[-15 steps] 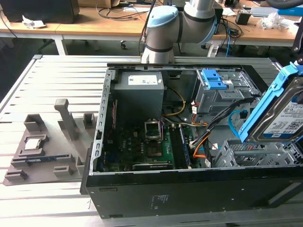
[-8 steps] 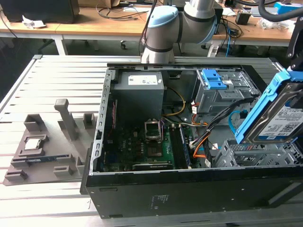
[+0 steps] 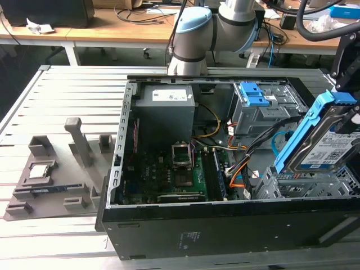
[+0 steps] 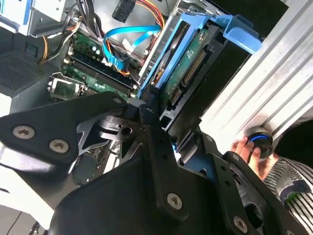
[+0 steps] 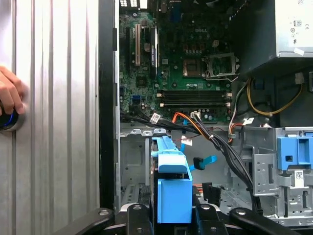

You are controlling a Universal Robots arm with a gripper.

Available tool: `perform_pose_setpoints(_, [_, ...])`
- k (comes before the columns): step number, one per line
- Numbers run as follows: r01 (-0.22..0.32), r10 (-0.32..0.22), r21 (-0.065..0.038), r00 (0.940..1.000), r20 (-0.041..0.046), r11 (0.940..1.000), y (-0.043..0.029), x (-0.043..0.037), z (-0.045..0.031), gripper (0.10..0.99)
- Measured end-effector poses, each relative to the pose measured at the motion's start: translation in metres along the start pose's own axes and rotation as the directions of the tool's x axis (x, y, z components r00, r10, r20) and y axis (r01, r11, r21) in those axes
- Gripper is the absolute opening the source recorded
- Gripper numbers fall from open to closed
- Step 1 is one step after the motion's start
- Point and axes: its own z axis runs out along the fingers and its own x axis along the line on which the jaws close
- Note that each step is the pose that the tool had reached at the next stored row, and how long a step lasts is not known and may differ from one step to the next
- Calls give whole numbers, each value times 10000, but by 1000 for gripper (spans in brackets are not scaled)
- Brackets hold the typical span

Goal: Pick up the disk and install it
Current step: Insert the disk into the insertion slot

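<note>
1. I find the hand clenched on the disk. In the first wrist view its black fingers sit either side of the disk's blue rail.
2. In the exterior view the disk is held off the surface, tilted, with its labelled face showing. It hangs over the drive cage at the exterior view's right end of the open computer case.
3. I cannot tell whether the disk's lower edge touches the cage.
4. Inside the case the motherboard lies exposed, and a grey power supply sits at the far wall.
5. A grey fixture tray lies on the surface at the exterior view's left, right beside the case, with a small square chip on it.
6. In the second wrist view, a person's fingers rest on a round blue-ringed knob beside the case.
</note>
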Motion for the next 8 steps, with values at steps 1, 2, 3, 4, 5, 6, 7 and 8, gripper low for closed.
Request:
perform_pose_setpoints(1, [19,-19,-1,10000,-3,10000,0,0,10,369])
perform_pose_setpoints(2, [21,-21,-1,10000,-5,10000,-1,0,21,369])
perform_pose_setpoints(3, [23,-23,-1,10000,-3,10000,-2,1,36,369])
perform_pose_setpoints(4, [26,-26,-1,10000,-3,10000,-3,2,68,369])
perform_pose_setpoints(5, [29,-29,-1,10000,-3,10000,-3,2,91,369])
perform_pose_setpoints(6, [29,-29,-1,10000,-4,10000,-3,3,113,369])
perform_pose_setpoints(7, [29,-29,-1,10000,-4,10000,-3,4,137,369])
perform_pose_setpoints(8, [28,-28,-1,10000,-4,10000,-3,4,152,369])
